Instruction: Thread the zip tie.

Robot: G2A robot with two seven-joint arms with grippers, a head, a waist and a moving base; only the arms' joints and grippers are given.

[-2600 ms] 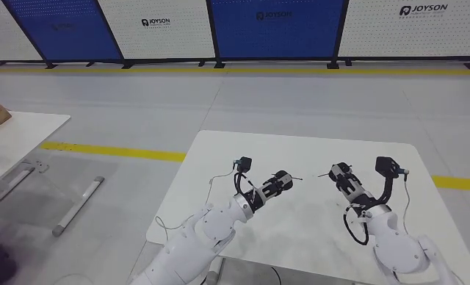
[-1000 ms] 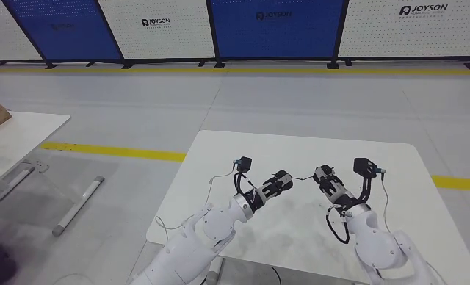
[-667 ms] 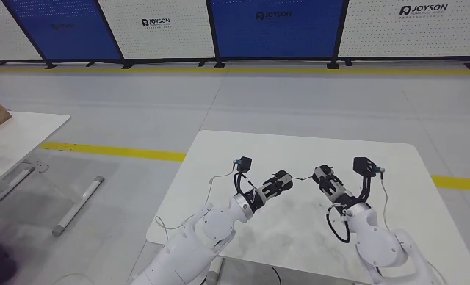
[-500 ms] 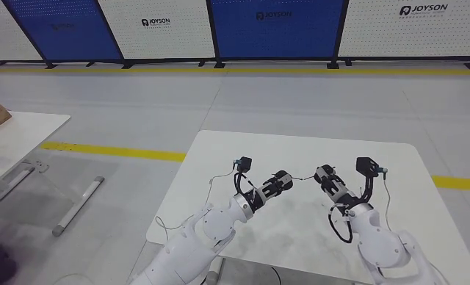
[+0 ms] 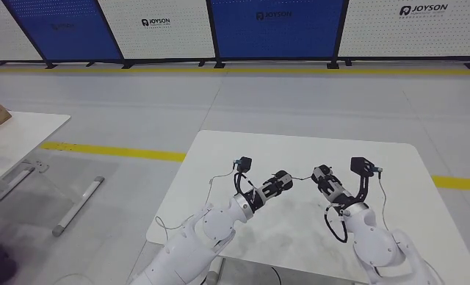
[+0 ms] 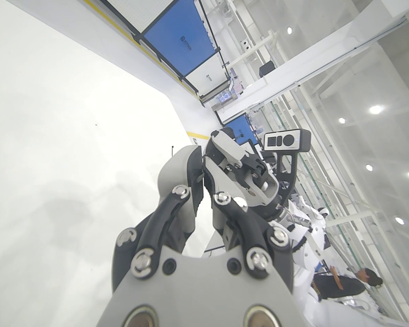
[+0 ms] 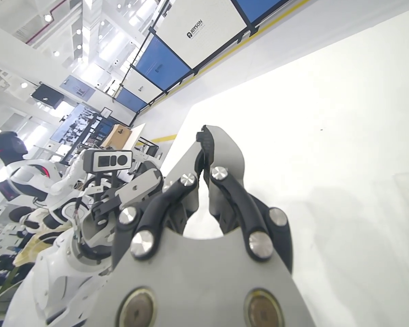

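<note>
The zip tie (image 5: 302,177) shows in the top view as a thin dark strip held above the bench (image 5: 242,153), over its far half. It spans the short gap between the two grippers, which point tip to tip. The left gripper (image 5: 288,180) has one end and the right gripper (image 5: 314,175) the other. The strip is too fine to follow into the pads. In the left wrist view the left gripper (image 6: 201,163) has its jaws pressed together, and a small dark sliver stands just off one fingertip. The right gripper (image 6: 240,168) sits close behind those tips, facing them. In the right wrist view the right gripper (image 7: 202,144) also has its jaws pressed together, their ribbed black pads meeting only toward the tips. Both arms hang over the bare white bench top. Beyond the bench a yellow line (image 5: 110,150) crosses the grey floor. Blue and white panels (image 5: 275,24) line the far side, and a second white table (image 5: 29,131) stands off to the left.
</note>
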